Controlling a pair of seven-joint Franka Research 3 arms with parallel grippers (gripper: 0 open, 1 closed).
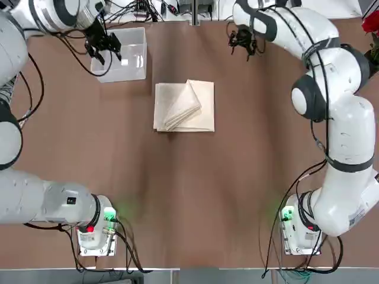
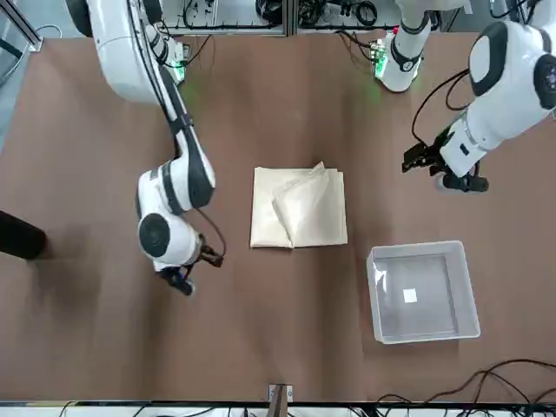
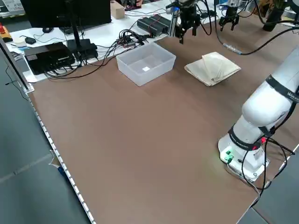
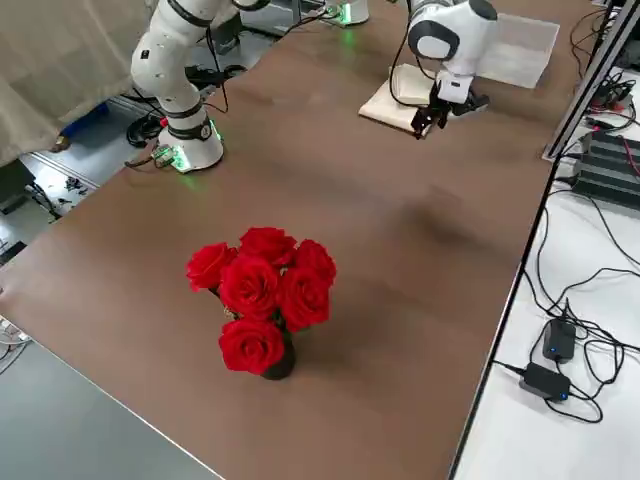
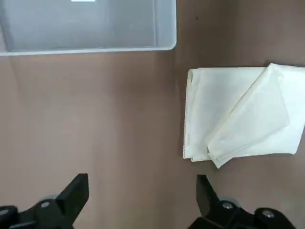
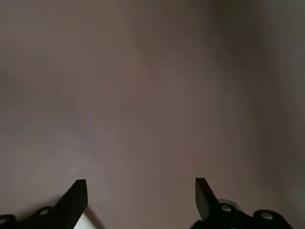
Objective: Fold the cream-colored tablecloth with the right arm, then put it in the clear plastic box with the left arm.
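Red roses (image 4: 262, 298) appear fully only from the right side; both grippers' jaws spread, folded cream-colored tablecloth (image 1: 184, 106) beside clear plastic box (image 1: 133, 68).

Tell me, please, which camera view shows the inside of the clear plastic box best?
The front view: the clear plastic box sits unobstructed, floor fully visible, only a small white label inside. In the top view the left arm's gripper overlaps it; the left side view shows it obliquely; the left wrist view crops it.

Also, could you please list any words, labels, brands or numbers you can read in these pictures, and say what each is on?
None can be read.
Box: a small white sticker on its floor, too small to read.
Right arm's lower link: small dark markings, too blurred to read.
Cloth: plain, no text.
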